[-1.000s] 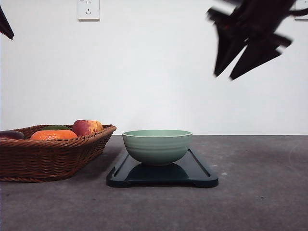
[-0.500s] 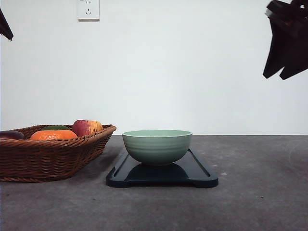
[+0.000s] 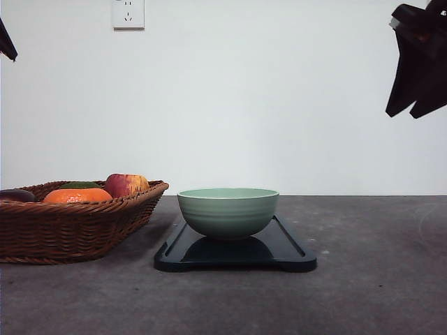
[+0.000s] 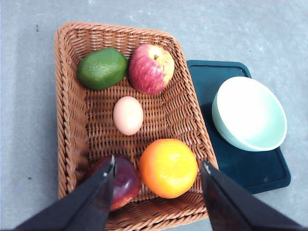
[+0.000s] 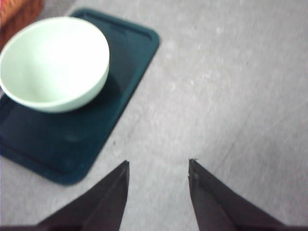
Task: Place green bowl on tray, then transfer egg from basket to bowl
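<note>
The green bowl point(image 3: 228, 212) stands upright and empty on the dark tray point(image 3: 286, 255) at the table's middle; it also shows as the bowl point(image 4: 249, 113) and the bowl point(image 5: 54, 62) on the tray point(image 5: 62, 144). The wicker basket point(image 3: 70, 227) sits at the left. Inside the basket point(image 4: 67, 115) lies the pale egg point(image 4: 128, 115), in the middle. My left gripper point(image 4: 158, 166) hangs open high above the basket, holding nothing. My right gripper point(image 3: 419, 108) is raised high at the right, open and empty, and shows as the gripper point(image 5: 159, 166) over bare table beside the tray.
The basket also holds a green avocado point(image 4: 102, 68), a red apple point(image 4: 151, 68), an orange point(image 4: 168, 168) and a dark purple fruit point(image 4: 124, 180). A wall socket point(image 3: 128, 13) sits on the white back wall. Grey table point(image 3: 377, 293) stretches right of the tray.
My right gripper has swung to the right, farther from the bowl, and now holds near the frame's right edge. The bowl, tray and basket have not moved.
</note>
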You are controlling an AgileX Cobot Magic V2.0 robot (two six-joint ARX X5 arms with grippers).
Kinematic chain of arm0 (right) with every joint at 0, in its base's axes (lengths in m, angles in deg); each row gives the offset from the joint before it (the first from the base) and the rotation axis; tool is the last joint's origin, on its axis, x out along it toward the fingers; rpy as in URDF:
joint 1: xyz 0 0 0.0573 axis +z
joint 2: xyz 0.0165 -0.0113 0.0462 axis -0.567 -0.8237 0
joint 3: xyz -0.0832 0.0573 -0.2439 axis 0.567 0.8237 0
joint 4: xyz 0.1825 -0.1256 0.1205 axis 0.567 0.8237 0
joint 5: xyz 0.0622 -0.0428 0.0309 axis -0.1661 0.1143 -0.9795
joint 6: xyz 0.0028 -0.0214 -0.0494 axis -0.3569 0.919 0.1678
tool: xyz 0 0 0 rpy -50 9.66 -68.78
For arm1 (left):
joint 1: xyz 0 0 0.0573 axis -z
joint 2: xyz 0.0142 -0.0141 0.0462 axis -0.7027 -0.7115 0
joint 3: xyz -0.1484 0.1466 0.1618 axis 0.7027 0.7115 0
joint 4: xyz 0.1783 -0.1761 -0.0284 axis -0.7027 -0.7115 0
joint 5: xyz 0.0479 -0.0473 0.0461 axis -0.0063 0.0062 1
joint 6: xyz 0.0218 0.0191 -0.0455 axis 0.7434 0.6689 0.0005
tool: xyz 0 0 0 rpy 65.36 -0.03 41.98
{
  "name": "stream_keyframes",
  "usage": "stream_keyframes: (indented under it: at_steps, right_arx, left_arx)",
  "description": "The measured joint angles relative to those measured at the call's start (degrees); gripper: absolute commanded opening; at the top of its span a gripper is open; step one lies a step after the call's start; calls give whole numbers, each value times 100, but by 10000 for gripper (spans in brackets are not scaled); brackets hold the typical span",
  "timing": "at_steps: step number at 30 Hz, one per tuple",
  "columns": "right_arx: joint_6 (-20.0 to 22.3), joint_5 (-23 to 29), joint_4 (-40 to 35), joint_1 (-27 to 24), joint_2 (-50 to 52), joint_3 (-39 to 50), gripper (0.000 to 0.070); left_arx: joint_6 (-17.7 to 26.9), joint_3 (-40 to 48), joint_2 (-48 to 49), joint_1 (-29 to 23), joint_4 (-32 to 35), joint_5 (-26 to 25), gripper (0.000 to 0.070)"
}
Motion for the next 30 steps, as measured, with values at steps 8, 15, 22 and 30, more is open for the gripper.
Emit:
stream_keyframes:
  at_steps: [8,15,22,30]
  right_arx:
    - [0,1,-122,0,0,0,242]
    - [0,0,-122,0,0,0,242]
    - [-2,0,-122,0,0,0,242]
    - [0,0,-122,0,0,0,242]
  left_arx:
    - [-50,-732,-907,131,-810,195,352]
    - [296,-1836,-2219,455,-1100,764,374]
    - [412,-2504,-3283,768,-1055,1029,393]
    - [436,-2533,-4149,916,-797,1222,399]
